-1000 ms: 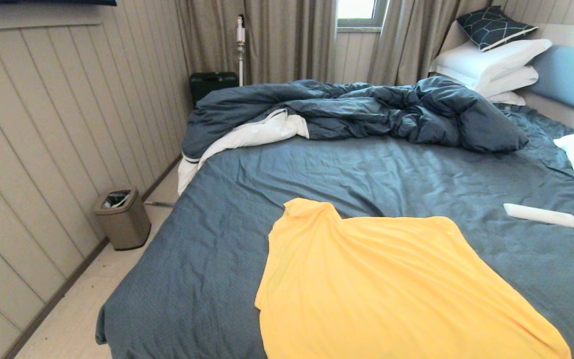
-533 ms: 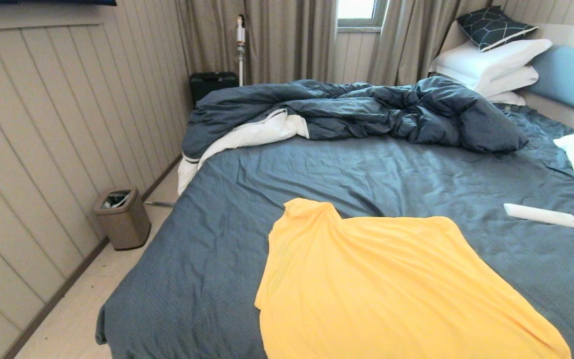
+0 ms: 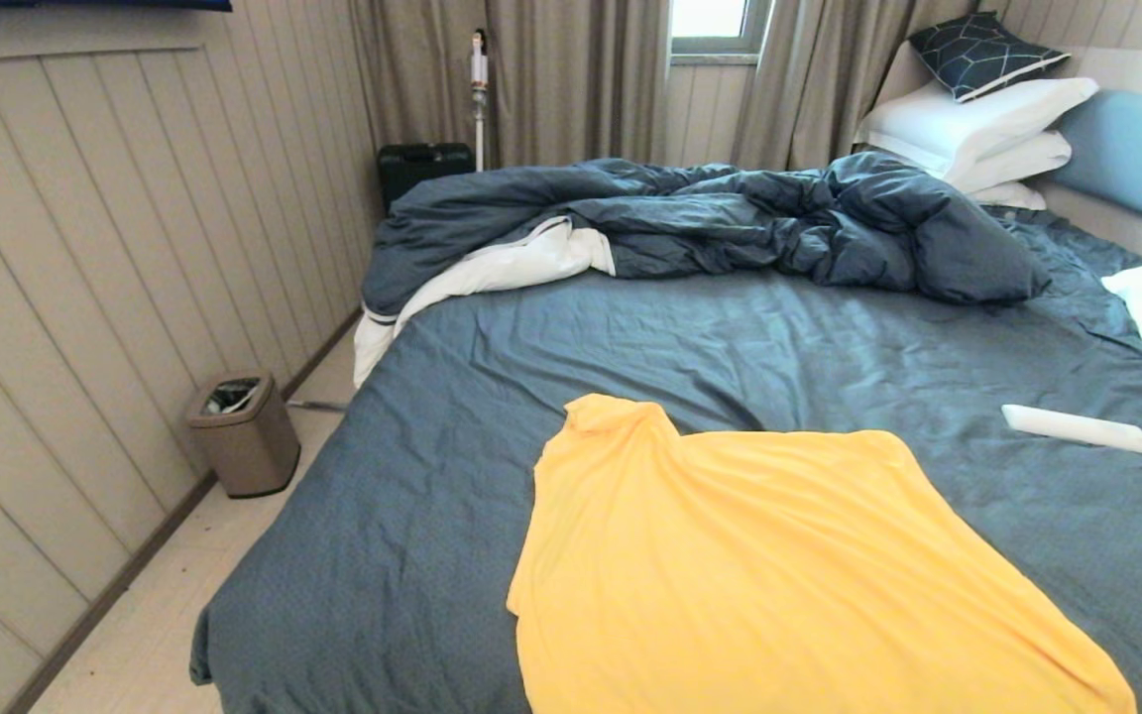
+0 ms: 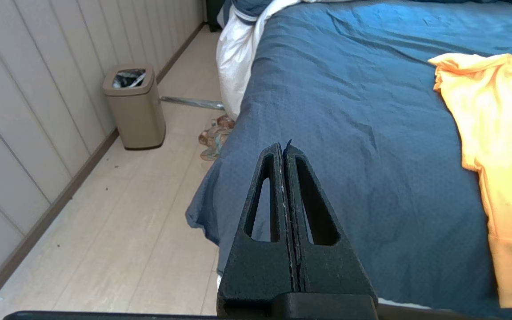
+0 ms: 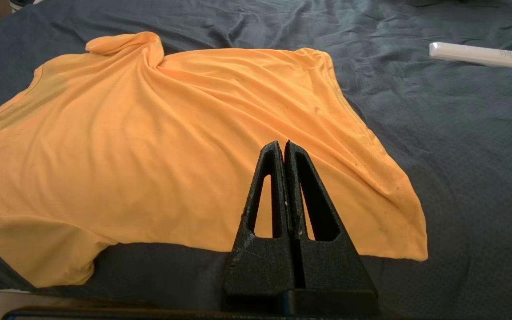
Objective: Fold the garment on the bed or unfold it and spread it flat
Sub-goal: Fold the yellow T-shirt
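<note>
the garment (image 3: 789, 575), a bright yellow-orange t-shirt, lay spread on the near part of the bed (image 3: 492, 416), on the slate-blue sheet, w/ soft wrinkles and one sleeve bunched up at its far left corner. it was not fully flat. the left claw (image 4: 284, 149) was parked above the bed's left edge, fingers pressed together, holding nothing, apart from the shirt. the right claw (image 5: 282, 146) hovered over the near edge of the garment, also fully closed and empty; i could not tell if it touched the fabric. neither arm showed in the head view. a rumpled dark blue duvet (image 3: 730, 223) lay at the far side, white pillows (image 3: 977, 124) stacked near the headboard (image 3: 1136, 154). a white remote (image 3: 1077, 428) lay on the sheet to the right of the shirt, well apart. a beige bin (image 3: 244, 431) stood on the floor by the wall.
</note>
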